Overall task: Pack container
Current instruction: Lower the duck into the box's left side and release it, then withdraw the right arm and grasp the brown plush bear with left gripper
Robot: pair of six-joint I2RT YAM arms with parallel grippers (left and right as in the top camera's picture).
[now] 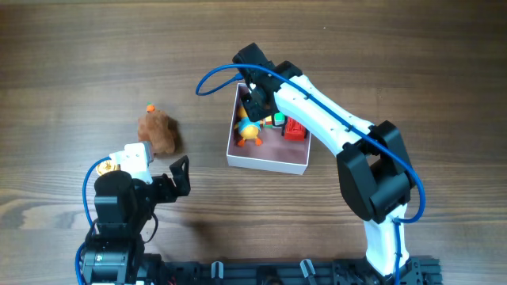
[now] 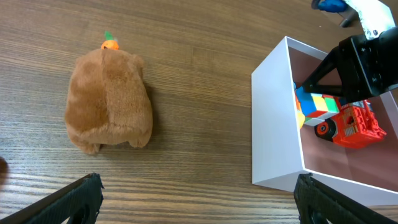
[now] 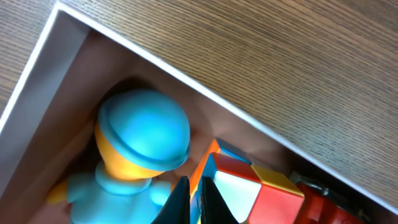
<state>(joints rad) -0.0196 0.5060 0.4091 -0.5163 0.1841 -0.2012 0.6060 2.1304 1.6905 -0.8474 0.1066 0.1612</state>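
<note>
Wooden table, overhead: I see it carrying the container, a square shallow box with white walls and a pink floor.
Container, overhead: it sits out in front, midway between the two arms' bases, with toys already lying inside.
Right gripper, overhead: it reaches down into the container's far corner on the left-arm side.
Blue-capped figure, overhead: it is inside the container, against the wall facing the left arm.
Red truck, overhead: it is inside the container, toward the opposite wall.
Brown plush, overhead: it lies on the table outside the container, well apart from it on the left-arm side.
Left gripper, overhead: it is outside the container, near the plush and on the side of it nearer the arm bases.
Left gripper, left wrist: the 2 fingers are spread wide and I see nothing between them.
Brown plush, left wrist: it lies flat, clear of the container's white wall, with an orange tuft at its far end.
Colour-block cube, left wrist: it is inside the container, touching the red truck.
Right gripper, right wrist: the fingers are drawn together with only a sliver between them, low over the container's floor.
Blue-capped figure, right wrist: it is just beside the fingers, in the container's corner.
Colour-block cube, right wrist: it is just beside the fingers on their other side, inside the container.
</note>
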